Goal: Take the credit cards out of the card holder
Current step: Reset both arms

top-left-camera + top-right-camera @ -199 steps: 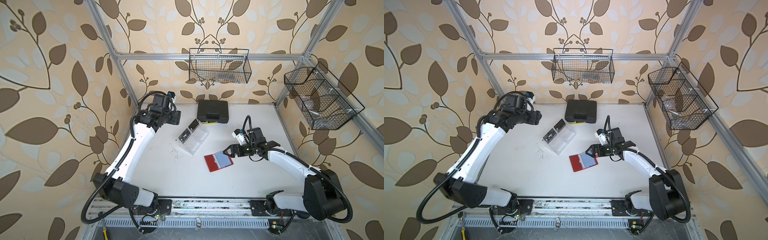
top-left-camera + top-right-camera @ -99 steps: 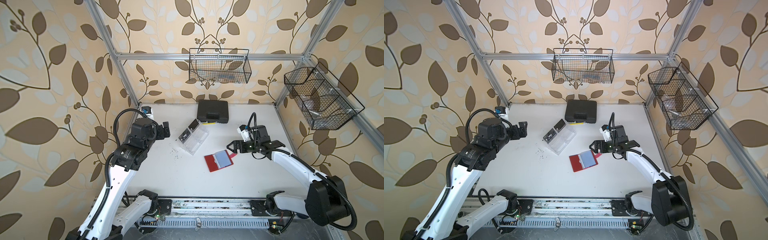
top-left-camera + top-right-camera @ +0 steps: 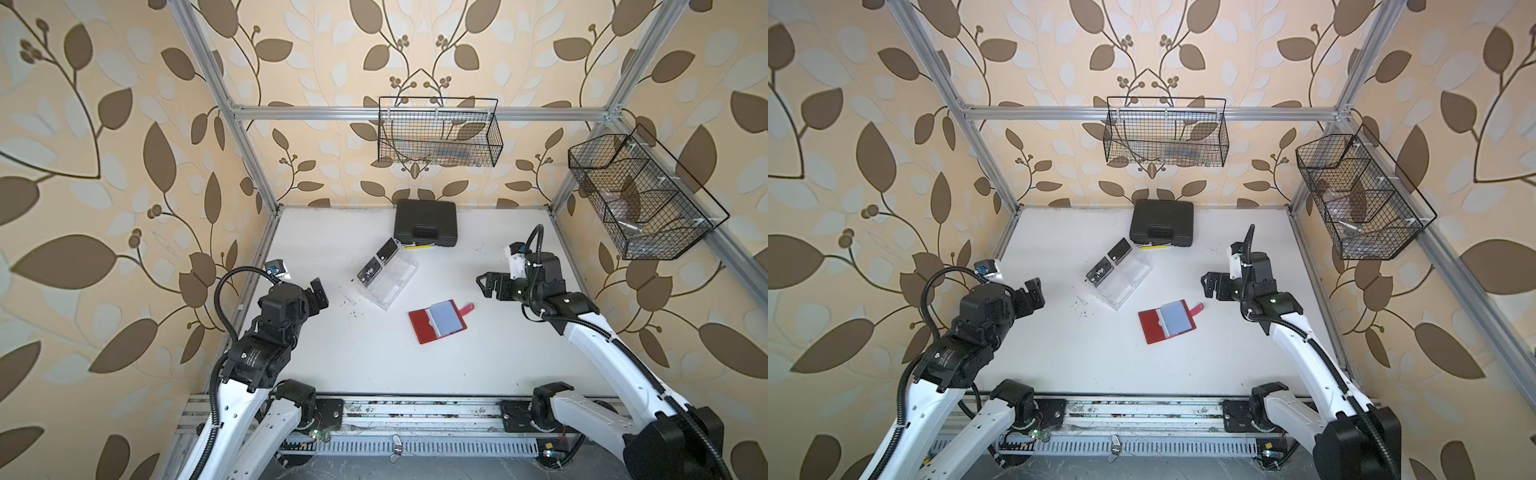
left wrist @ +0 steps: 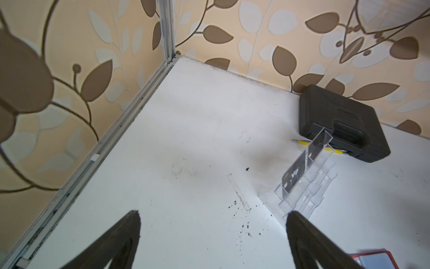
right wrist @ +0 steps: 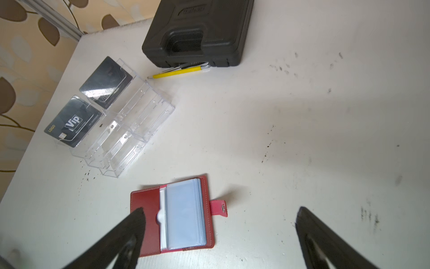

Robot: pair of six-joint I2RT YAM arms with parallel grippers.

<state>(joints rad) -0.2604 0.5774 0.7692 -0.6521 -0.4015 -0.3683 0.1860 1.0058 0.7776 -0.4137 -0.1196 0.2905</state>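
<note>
Credit cards [image 5: 73,121] stand in the acrylic tray [image 5: 139,111] beside the card holder [image 5: 183,214]. The left gripper [image 4: 213,214] and right gripper [image 3: 485,286], both spread and empty, should avoid nudging it.

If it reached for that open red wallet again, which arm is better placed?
Right, probably: the right gripper, open, hangs nearer the flat red wallet with clear plastic sleeves, facing it. The left gripper, also open, sits farther off, past the clear acrylic tray.

Red book-like wallet [image 3: 439,321] with bluish clear sleeves, lying open near the right gripper [image 3: 484,286], two thin black "Vip" cards [image 3: 369,272] tilted, nearer the left gripper [image 3: 320,294]
</note>
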